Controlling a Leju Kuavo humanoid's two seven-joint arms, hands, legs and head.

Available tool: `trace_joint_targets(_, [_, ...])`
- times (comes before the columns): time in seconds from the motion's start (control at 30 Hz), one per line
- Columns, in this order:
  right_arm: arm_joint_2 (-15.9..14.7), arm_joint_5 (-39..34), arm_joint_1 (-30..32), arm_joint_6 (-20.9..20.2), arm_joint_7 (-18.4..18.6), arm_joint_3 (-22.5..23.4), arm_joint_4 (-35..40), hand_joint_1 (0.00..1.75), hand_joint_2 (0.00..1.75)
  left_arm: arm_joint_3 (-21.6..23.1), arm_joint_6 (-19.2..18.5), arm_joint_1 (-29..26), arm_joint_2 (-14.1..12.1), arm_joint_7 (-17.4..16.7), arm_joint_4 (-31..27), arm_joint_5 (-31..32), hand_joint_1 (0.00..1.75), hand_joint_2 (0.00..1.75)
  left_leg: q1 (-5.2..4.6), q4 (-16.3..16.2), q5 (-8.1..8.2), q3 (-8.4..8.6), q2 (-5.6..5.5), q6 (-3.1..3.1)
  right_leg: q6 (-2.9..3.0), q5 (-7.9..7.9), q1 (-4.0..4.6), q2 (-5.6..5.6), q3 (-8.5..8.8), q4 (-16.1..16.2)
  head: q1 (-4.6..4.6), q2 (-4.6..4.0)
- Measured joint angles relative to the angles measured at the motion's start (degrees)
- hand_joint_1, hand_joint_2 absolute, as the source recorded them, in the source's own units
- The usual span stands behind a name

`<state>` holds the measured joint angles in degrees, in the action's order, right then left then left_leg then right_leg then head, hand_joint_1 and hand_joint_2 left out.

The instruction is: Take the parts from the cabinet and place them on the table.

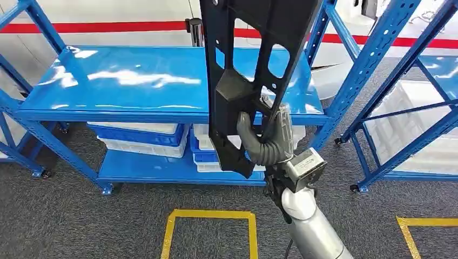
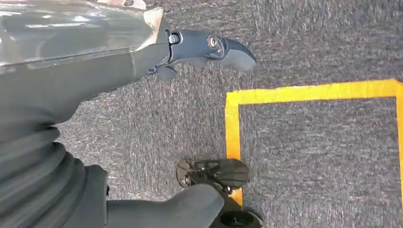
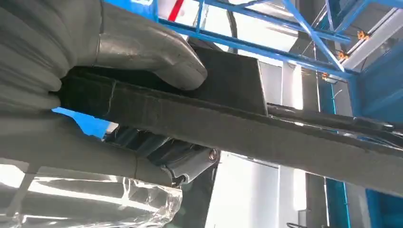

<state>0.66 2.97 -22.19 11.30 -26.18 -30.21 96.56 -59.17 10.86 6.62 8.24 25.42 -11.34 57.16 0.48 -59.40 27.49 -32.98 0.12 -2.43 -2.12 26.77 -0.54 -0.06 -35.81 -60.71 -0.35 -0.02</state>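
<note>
Nearest, the left hand [image 2: 209, 47] hangs over grey carpet beside yellow floor tape [image 2: 304, 92], fingers apart and holding nothing. Ahead, the right hand [image 1: 267, 141] wraps thumb and fingers around the lower end of a long black part [image 1: 254, 65], which stands upright above it, before the blue shelf [image 1: 135, 81].

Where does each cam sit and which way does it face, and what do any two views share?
Head view: high on the body, looking forward and down at the blue rack; right hand grips the black part.
Left wrist view: behind the left hand, facing carpet and yellow floor tape.
Right wrist view: behind the right hand, along the black part.
Shared: head and right wrist views show the gripped part.
</note>
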Motion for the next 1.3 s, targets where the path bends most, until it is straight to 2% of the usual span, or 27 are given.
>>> trace_joint_targets(0.03, [-0.1, 0.0, -0.1, 0.0, 0.0, 0.0, 0.0, 1.75, 1.75, 0.0, 0.0, 0.0, 0.0, 0.0, 0.0, 0.0, 0.00, 1.75, -0.01, 0.2, -0.61, -0.55, -0.01, -0.70, 0.57, 2.27, 0.07, 0.02, -1.09, -1.8, 0.00, 0.00])
trace_joint_targets(0.1, [-0.3, 0.0, 0.0, 0.0, -0.1, 0.0, 0.0, 1.75, 1.75, 0.0, 0.0, 0.0, 0.0, 0.0, 0.0, 0.0, 0.00, 1.75, -0.02, 0.2, -1.77, -2.23, 0.05, -0.88, 1.51, 7.95, 0.02, 0.04, -3.48, -9.8, 0.28, 0.00])
trace_joint_targets(0.13, [-0.4, 0.0, 0.1, 0.0, -0.1, 0.0, 0.0, 1.75, 1.75, 0.0, 0.0, 0.0, 0.0, 0.0, 0.0, 0.0, 0.00, 1.75, -0.08, 0.2, -2.47, -3.20, 0.09, -0.87, 1.49, 9.81, -0.01, 0.04, -4.41, -14.0, 0.22, 0.02])
trace_joint_targets(0.17, [-0.4, 0.0, 0.2, 0.0, -0.1, 0.0, 0.0, 1.75, 1.75, 0.0, 0.0, 0.0, 0.0, 0.0, 0.0, 0.0, 0.00, 1.75, -0.11, 0.2, -3.08, -4.01, 0.13, -0.85, 1.09, 10.04, -0.01, 0.04, -4.34, -16.0, 0.24, 0.02])
trace_joint_targets(0.2, [-0.5, 0.0, 0.3, 0.0, -0.1, 0.0, 0.0, 1.75, 1.75, 0.0, 0.0, 0.0, 0.0, 0.0, 0.0, 0.0, 0.00, 1.75, -0.12, 0.2, -3.70, -4.80, 0.17, -0.76, 0.54, 9.13, 0.00, 0.04, -3.17, -15.8, 0.26, 0.00])
trace_joint_targets(0.27, [-0.6, 0.0, 0.3, 0.0, -0.1, 0.0, 0.0, 1.75, 1.75, 0.0, 0.0, 0.0, 0.0, 0.0, 0.0, 0.0, 0.00, 1.75, -0.13, 0.1, -4.96, -6.30, 0.18, -0.44, -0.41, 5.89, 0.05, 0.03, 2.19, -9.5, 0.26, 0.02])
trace_joint_targets(0.33, [-0.6, 0.0, 0.1, 0.0, -0.1, 0.0, 0.1, 1.75, 1.75, 0.0, 0.0, 0.1, 0.1, 0.0, 0.0, 0.0, 0.00, 1.75, -0.30, 0.0, -6.03, -7.07, 0.08, 0.10, 0.48, 6.30, 0.50, -0.05, 10.11, 0.7, 0.28, 0.02])
trace_joint_targets(0.37, [-0.5, 0.0, 0.0, 0.0, -0.2, 0.0, 0.2, 1.75, 1.75, 0.0, 0.0, 0.1, 0.1, 0.0, 0.0, 0.0, 0.00, 1.75, -0.52, -0.1, -6.41, -7.25, 0.10, 0.35, 0.55, 6.82, 0.98, -0.02, 11.94, 4.6, 0.27, 0.02])
trace_joint_targets(0.47, [-0.5, 0.0, 0.0, 0.0, -0.2, 0.0, 0.2, 1.75, 1.75, 0.0, 0.2, 0.0, 0.1, -0.1, 0.0, 0.0, 0.00, 1.75, -0.64, 0.8, -8.70, -7.43, 0.12, 1.20, 1.24, 5.94, 0.84, 0.15, 10.39, 4.8, 0.02, 0.02])
trace_joint_targets(0.5, [-0.6, 0.0, 0.0, 0.0, -0.2, 0.0, 0.2, 1.75, 1.75, 0.0, 0.2, -0.1, 0.0, -0.1, 0.0, 0.0, 0.00, 1.75, -0.13, 0.5, -7.68, -7.99, -0.07, 1.60, 1.80, 5.21, -0.73, 0.01, 10.02, 4.8, -0.20, 0.00])
trace_joint_targets(0.53, [-0.6, 0.0, 0.0, 0.0, -0.2, 0.0, 0.2, 1.75, 1.75, 0.0, 0.3, -0.1, 0.0, -0.2, 0.0, 0.0, 0.00, 1.75, -0.09, -0.7, -4.72, -8.46, -0.18, 2.04, 2.30, 4.60, -0.38, -0.06, 9.41, 4.8, -0.20, 0.02])
trace_joint_targets(0.57, [-0.5, 0.0, 0.0, 0.0, -0.2, 0.0, 0.2, 1.75, 1.75, 0.0, 0.3, -0.2, 0.0, -0.2, 0.0, 0.0, 0.00, 1.75, 0.11, -4.2, -0.19, -9.14, -0.20, 2.42, 3.14, 3.93, -0.34, -0.20, 8.78, 4.7, -0.44, 0.00])
trace_joint_targets(0.63, [-0.5, 0.0, 0.1, 0.0, -0.2, 0.0, 0.2, 1.75, 1.75, 0.0, 0.3, -0.2, 0.1, -0.2, 0.0, 0.0, 0.00, 1.75, 0.38, -12.4, 5.45, -10.48, -0.24, 3.14, 3.17, 2.65, -0.18, -0.27, 7.68, 4.7, -0.44, 0.02])
trace_joint_targets(0.67, [-0.5, 0.0, 0.1, 0.0, -0.3, 0.0, 0.2, 1.75, 1.75, 0.0, 0.3, -0.2, 0.1, -0.2, 0.0, 0.0, 0.00, 1.75, 0.59, -15.7, 5.55, -10.77, -0.24, 3.47, 2.99, 2.09, -0.18, -0.27, 6.87, 4.5, -0.42, 0.00])
trace_joint_targets(0.7, [-0.6, 0.1, 0.3, 0.0, -0.3, 0.0, 0.2, 1.75, 1.75, 0.0, 0.4, -0.2, 0.1, -0.2, 0.0, 0.0, 0.00, 1.75, 0.86, -17.2, 3.80, -10.11, -0.22, 3.76, 2.84, 1.50, -0.19, -0.29, 5.99, 4.3, -0.41, 0.00])
trace_joint_targets(0.77, [-0.7, 0.1, 0.6, 0.0, -0.3, 0.0, 0.2, 1.75, 1.75, 0.0, 0.4, -0.2, 0.1, -0.2, 0.0, 0.0, 0.00, 1.75, 1.40, -13.1, -0.11, -5.68, -0.21, 4.05, 2.32, 0.93, -0.41, -0.28, 4.52, 3.6, -0.44, 0.00])
trace_joint_targets(0.8, [-0.7, 0.1, 0.6, 0.0, -0.4, 0.0, 0.2, 1.75, 1.75, 0.0, 0.4, -0.2, 0.1, -0.2, 0.0, 0.0, 0.00, 1.75, 1.62, -8.7, -0.68, -2.25, -0.23, 4.11, 2.11, 0.80, -0.52, -0.25, 3.99, 3.0, -0.46, 0.02])
trace_joint_targets(0.83, [-0.7, 0.2, 0.6, 0.0, -0.5, 0.0, 0.2, 1.75, 1.75, 0.0, 0.4, -0.1, 0.1, -0.2, 0.0, 0.0, 0.00, 1.75, 1.76, -3.8, 0.88, 1.06, -0.43, 4.08, 1.91, 0.72, -0.44, -0.27, 3.44, 2.5, -0.52, 0.02])
trace_joint_targets(0.87, [-0.7, 0.2, 0.6, 0.0, -0.5, 0.0, 0.3, 1.75, 1.75, 0.0, 0.4, -0.1, 0.1, -0.2, 0.0, 0.0, 0.00, 1.75, 1.23, -1.1, 1.63, 2.69, -0.68, 3.69, 1.55, 0.49, -0.10, -0.27, 3.04, 2.1, -0.39, 0.02])
trace_joint_targets(0.97, [-0.7, 0.3, 0.7, 0.0, -0.7, 0.1, 0.4, 1.75, 1.75, 0.0, 0.4, 0.0, 0.1, -0.1, 0.0, 0.0, 0.00, 1.75, 0.73, -0.5, 1.55, 1.94, -0.58, 3.09, -0.39, -0.85, -0.34, -0.24, 2.14, 2.2, -0.31, 0.00])
trace_joint_targets(1.0, [-0.9, 0.3, 0.8, 0.0, -0.7, 0.2, 0.4, 1.75, 1.75, 0.0, 0.4, 0.1, 0.1, -0.1, 0.0, 0.0, 0.00, 1.75, 1.11, 0.6, 0.96, 1.61, -0.33, 2.15, -0.83, -0.61, 0.30, -0.21, 1.61, 1.8, -0.20, 0.00])
trace_joint_targets(1.07, [-1.0, 0.3, 0.9, 0.1, -0.7, 0.3, 0.4, 1.75, 1.75, 0.0, 0.4, 0.2, 0.1, -0.1, 0.0, 0.1, 0.00, 1.75, 0.81, 0.8, -0.43, 0.07, -0.01, 0.19, 0.36, 4.12, -0.04, -0.12, -0.43, -1.8, 0.04, 0.02])
trace_joint_targets(1.13, [-1.2, 0.3, 1.0, 0.1, -0.7, 0.4, 0.4, 1.75, 1.75, 0.0, 0.4, 0.1, 0.1, -0.1, 0.0, 0.1, 0.00, 1.75, 0.40, 0.8, -1.77, -1.64, 0.04, -0.28, 1.28, 9.42, -0.15, -0.12, -2.06, -9.8, 0.04, 0.02])
trace_joint_targets(1.17, [-1.3, 0.3, 1.0, 0.1, -0.7, 0.4, 0.4, 1.75, 1.75, 0.0, 0.4, 0.1, 0.1, -0.1, 0.0, 0.1, 0.00, 1.75, 0.27, 0.7, -2.51, -2.65, 0.11, -0.37, 1.00, 10.31, -0.15, -0.12, -2.59, -13.5, 0.13, 0.02])
trace_joint_targets(1.23, [-1.4, 0.3, 1.1, 0.1, -0.7, 0.4, 0.4, 1.75, 1.75, 0.0, 0.4, 0.1, 0.1, -0.1, 0.0, 0.1, 0.00, 1.75, 0.16, 0.7, -3.90, -4.35, 0.26, -0.29, -0.33, 7.67, -0.14, -0.12, -0.99, -14.2, 0.11, 0.02])
trace_joint_targets(1.27, [-1.5, 0.3, 1.1, 0.1, -0.7, 0.4, 0.4, 1.75, 1.75, 0.0, 0.4, 0.1, 0.1, -0.1, 0.0, 0.1, 0.00, 1.75, 0.14, 0.7, -4.70, -5.29, 0.29, -0.14, -1.05, 5.38, -0.13, -0.12, 1.22, -11.8, 0.11, 0.02])
trace_joint_targets(1.3, [-1.5, 0.4, 1.1, 0.1, -0.7, 0.4, 0.4, 1.75, 1.75, 0.0, 0.3, 0.1, 0.1, -0.2, 0.0, 0.1, 0.00, 1.75, 0.14, 0.7, -5.48, -6.19, 0.29, 0.06, -1.30, 3.95, -0.12, -0.12, 4.35, -7.7, 0.11, 0.00])
